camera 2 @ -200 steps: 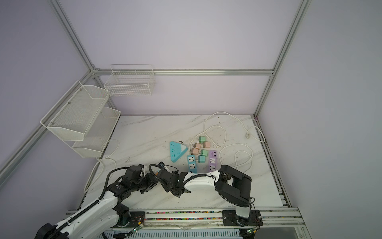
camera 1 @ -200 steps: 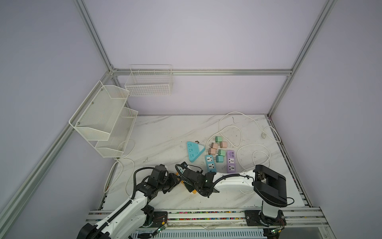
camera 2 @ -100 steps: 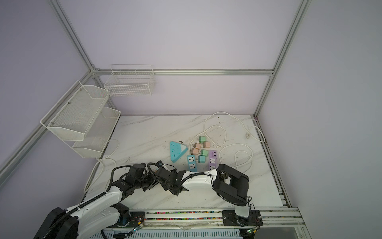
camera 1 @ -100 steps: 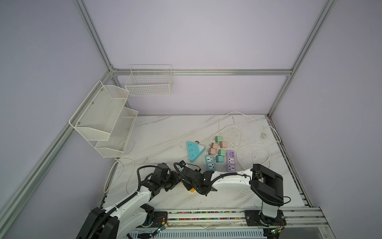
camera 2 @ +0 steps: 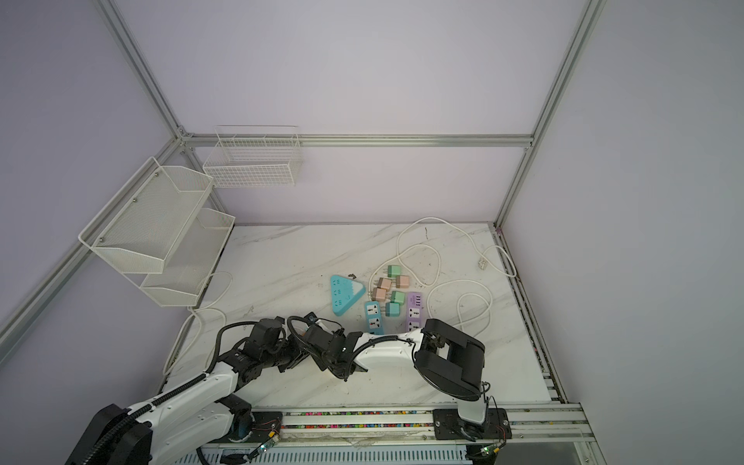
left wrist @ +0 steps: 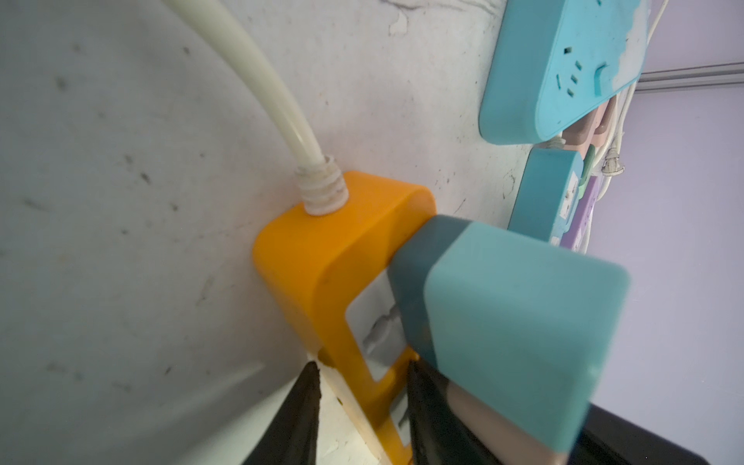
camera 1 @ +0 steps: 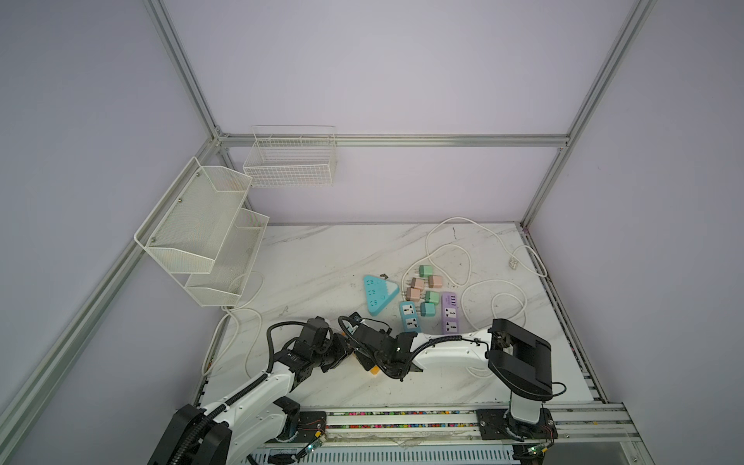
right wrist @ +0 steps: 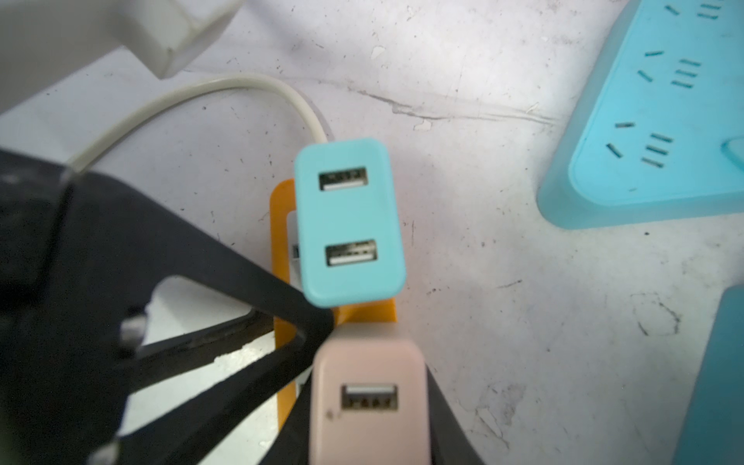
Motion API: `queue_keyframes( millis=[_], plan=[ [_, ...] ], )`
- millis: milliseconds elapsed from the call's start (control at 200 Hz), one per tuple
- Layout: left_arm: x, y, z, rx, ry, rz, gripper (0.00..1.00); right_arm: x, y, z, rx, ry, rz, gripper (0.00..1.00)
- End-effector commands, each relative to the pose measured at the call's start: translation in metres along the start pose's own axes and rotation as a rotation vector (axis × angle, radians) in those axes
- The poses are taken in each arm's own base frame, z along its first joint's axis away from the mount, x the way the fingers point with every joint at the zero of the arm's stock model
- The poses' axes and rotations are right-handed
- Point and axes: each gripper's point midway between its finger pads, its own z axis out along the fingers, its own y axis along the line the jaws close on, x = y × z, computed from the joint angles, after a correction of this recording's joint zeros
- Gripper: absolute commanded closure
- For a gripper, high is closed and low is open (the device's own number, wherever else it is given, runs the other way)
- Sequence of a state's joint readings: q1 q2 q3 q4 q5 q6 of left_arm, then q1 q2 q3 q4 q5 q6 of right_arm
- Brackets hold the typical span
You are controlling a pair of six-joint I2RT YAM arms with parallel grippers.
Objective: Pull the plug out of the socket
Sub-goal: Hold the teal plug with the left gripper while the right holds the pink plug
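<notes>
While in socket point(right wrist: 280, 225), pink plug point(right wrist: 368, 406) (right hand point(right wrist: 367, 378)).

The left arm point(camera 1: 257, 388) and right arm point(camera 1: 447, 354) extend low and inward, wrists meeting near front centre in both top views, the right elbow folded above its base. The left gripper point(left wrist: 362, 386) is part open around the socket point(left wrist: 322, 249), not yet pinching it. The right gripper point(right wrist: 366, 426) is clamped on the pink plug point(right wrist: 366, 386).

Soft even light; close pink plug point(right wrist: 364, 426) blurs in wrist view.
</notes>
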State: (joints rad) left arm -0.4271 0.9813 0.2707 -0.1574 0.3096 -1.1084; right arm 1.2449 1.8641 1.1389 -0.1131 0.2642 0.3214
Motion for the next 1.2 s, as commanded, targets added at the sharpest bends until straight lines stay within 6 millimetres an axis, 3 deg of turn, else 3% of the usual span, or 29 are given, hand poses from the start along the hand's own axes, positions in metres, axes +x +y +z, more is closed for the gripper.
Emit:
queue_keyframes(
  millis=[0, 245, 385, 495, 670, 780, 945, 1195],
  plan=[
    [0.017, 0.043, 0.003, -0.152, 0.047, -0.014, 0.65, -0.025, 0.001, -0.011, -0.015, -0.056, 0.054, 0.76],
    [0.021, 0.046, 0.005, -0.171, 0.076, -0.003, 0.66, -0.028, -0.018, -0.012, -0.002, -0.069, 0.082, 0.77],
    [0.022, 0.051, 0.006, -0.191, 0.079, 0.000, 0.67, -0.033, -0.004, -0.017, -0.050, -0.092, 0.069, 0.78],
    [0.022, 0.052, 0.007, -0.197, 0.081, 0.006, 0.68, -0.031, -0.007, -0.017, -0.036, -0.080, 0.080, 0.80],
    [0.023, 0.052, 0.008, -0.200, 0.090, 0.019, 0.69, -0.039, -0.031, -0.024, -0.073, -0.116, 0.139, 0.81],
    [0.022, 0.049, 0.009, -0.194, 0.092, 0.023, 0.69, -0.038, -0.027, -0.023, -0.037, -0.106, 0.093, 0.82],
    [0.020, 0.046, 0.009, -0.189, 0.086, 0.029, 0.69, -0.035, -0.001, -0.022, -0.065, -0.106, 0.036, 0.83],
    [0.021, 0.042, 0.013, -0.170, 0.101, 0.026, 0.69, -0.036, -0.013, -0.020, -0.075, -0.109, 0.075, 0.84]
  ],
)
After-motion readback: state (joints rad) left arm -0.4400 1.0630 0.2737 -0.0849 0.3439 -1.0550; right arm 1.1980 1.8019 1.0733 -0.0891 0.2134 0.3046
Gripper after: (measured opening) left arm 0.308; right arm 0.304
